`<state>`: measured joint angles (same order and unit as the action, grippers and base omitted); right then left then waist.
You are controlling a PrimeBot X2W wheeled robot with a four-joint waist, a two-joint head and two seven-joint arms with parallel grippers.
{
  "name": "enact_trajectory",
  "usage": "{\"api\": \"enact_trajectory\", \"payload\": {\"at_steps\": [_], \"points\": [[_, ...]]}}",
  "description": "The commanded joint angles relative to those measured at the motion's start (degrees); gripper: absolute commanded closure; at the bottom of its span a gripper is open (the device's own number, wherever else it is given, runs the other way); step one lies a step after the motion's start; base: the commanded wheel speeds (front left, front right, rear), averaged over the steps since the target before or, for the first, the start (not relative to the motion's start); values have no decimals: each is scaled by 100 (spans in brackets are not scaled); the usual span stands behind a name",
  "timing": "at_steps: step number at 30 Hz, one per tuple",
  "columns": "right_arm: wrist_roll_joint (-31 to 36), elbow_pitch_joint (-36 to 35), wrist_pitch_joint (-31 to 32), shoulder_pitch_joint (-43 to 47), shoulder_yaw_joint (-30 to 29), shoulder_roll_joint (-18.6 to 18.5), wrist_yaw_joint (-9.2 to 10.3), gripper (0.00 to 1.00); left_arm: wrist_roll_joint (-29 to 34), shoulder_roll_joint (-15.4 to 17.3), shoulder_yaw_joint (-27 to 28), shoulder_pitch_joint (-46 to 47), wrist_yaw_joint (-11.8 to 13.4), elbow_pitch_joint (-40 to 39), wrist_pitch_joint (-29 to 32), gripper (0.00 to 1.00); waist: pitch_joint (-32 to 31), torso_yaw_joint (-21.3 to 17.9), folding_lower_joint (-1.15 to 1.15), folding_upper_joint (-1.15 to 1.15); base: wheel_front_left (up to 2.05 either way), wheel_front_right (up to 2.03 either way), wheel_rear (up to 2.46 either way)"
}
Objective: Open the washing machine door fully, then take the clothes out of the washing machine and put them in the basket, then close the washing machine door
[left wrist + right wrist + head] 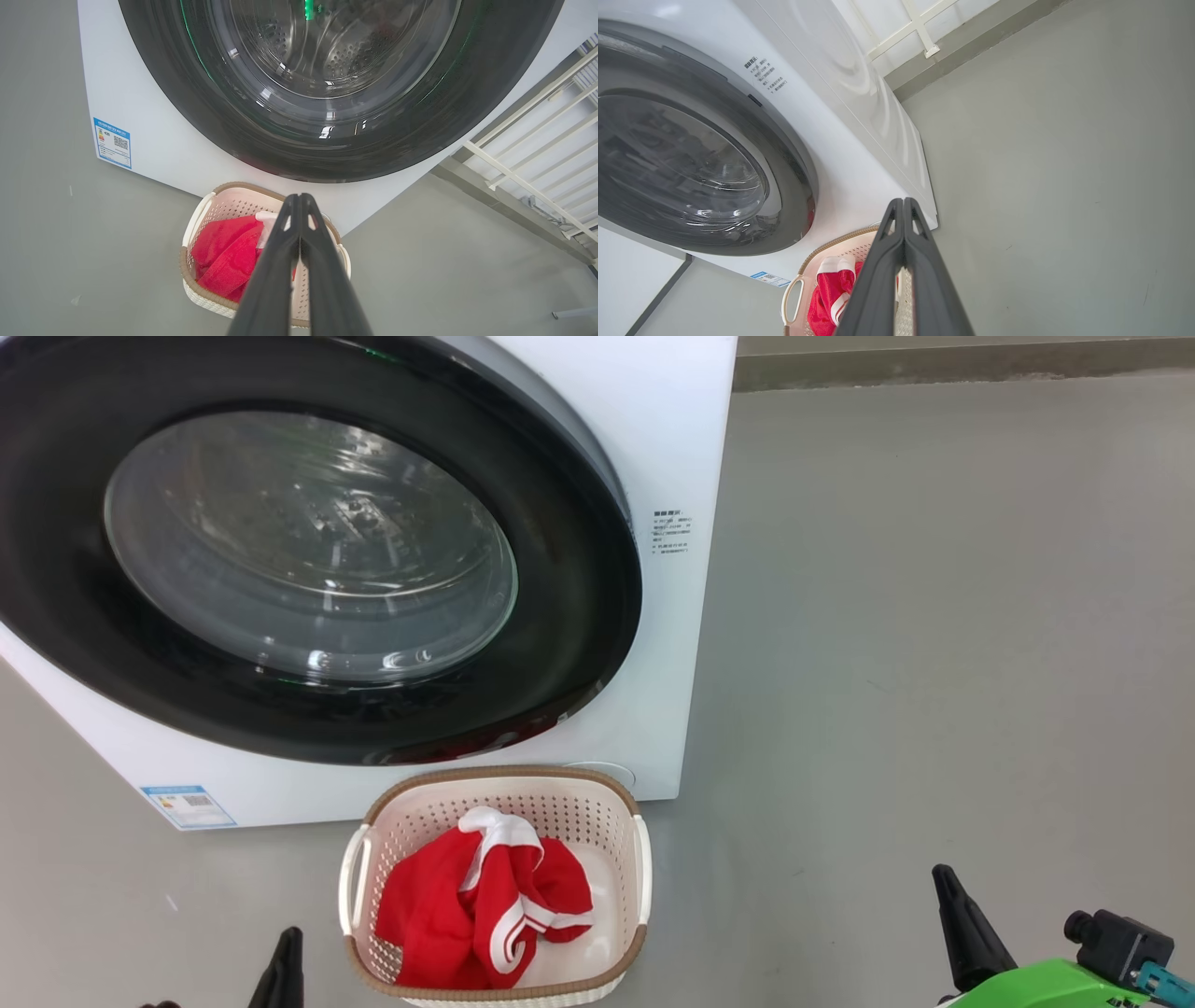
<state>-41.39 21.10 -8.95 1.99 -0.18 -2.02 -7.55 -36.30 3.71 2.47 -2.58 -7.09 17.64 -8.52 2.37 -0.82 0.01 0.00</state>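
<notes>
Both pincers were clenched on nothing. The left pincer (299, 199) and the right pincer (903, 203) hung low, one on either side of the basket (504, 775). The clothes (439, 905), red with white trim, lay heaped inside it. The basket stood on the floor (934, 663) just in front of the washing machine (672, 448), below the washing machine door (579, 616), which looked shut.

My worry was the latch (I couldn't tell whether it had caught): an unlatched door could swing out. A careless left arm could also knock the light basket.

The floor was smooth, grey and faintly scuffed. A white railing (528, 154) stood beside the machine.
</notes>
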Motion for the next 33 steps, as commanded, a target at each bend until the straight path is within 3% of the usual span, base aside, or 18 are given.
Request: {"api": "enact_trajectory", "payload": {"at_steps": [1,33], "points": [[-173,-167,24,-263,-13,-82,2,100,-159,41,106,240,-12,-168,65,100,-3,1,-1,0,0,0,0],[-2002,-367,552,-463,-204,-110,4,100,-2148,-5,218,474,-22,-239,594,100,-83,31,-1,0,0,0,0]]}}
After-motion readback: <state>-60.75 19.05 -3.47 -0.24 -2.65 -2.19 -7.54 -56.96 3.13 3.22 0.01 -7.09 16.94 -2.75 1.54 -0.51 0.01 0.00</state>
